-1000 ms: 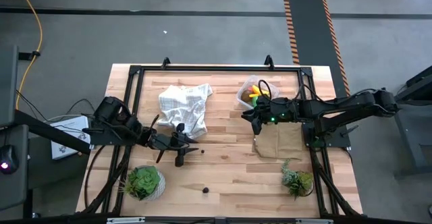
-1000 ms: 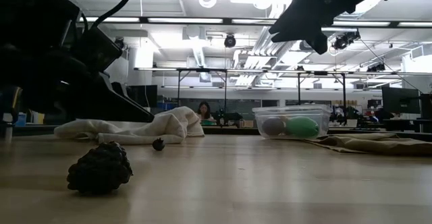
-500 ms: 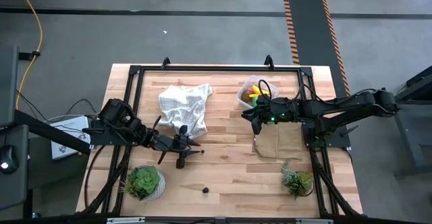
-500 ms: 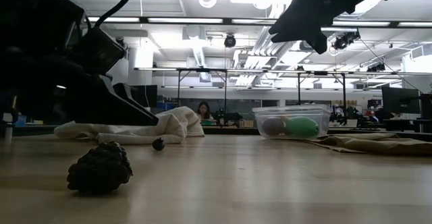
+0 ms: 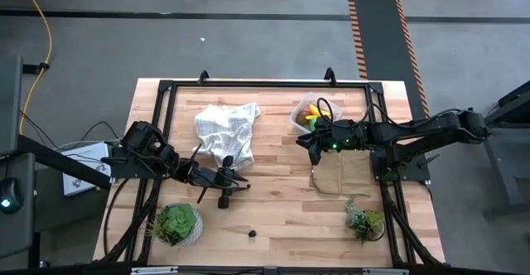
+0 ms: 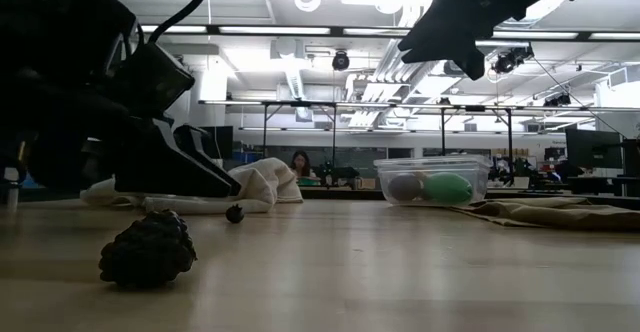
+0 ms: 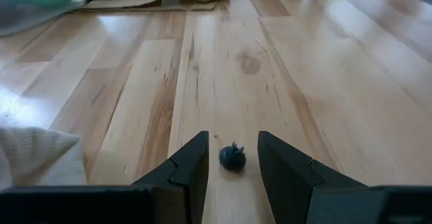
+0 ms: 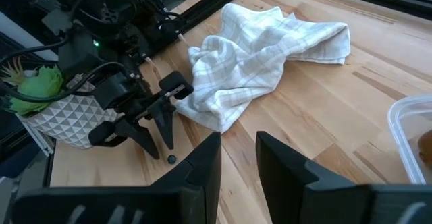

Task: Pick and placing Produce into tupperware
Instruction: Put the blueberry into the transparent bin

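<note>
Dark berry [image 7: 232, 158] sits on wood table [image 7: 304, 69] between left gripper [image 7: 229, 164] fingers, narrow gap, not touching. Right gripper [image 8: 237, 158] hovers beside clear tupperware [image 5: 309, 114] holding banana and green oval, fingers narrowly apart, empty. 2nd berry [image 5: 252, 233] near front edge.

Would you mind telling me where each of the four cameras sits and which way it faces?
High: overhead, straight down on the table; both arms show.
Low: table height, looking across at the tupperware; arms hang above.
Left wrist: on the left arm, facing a dark berry between its open fingers.
Right wrist: on the right arm, facing the cloth and left gripper.
Shared: that berry shows in both wrist views.
</note>
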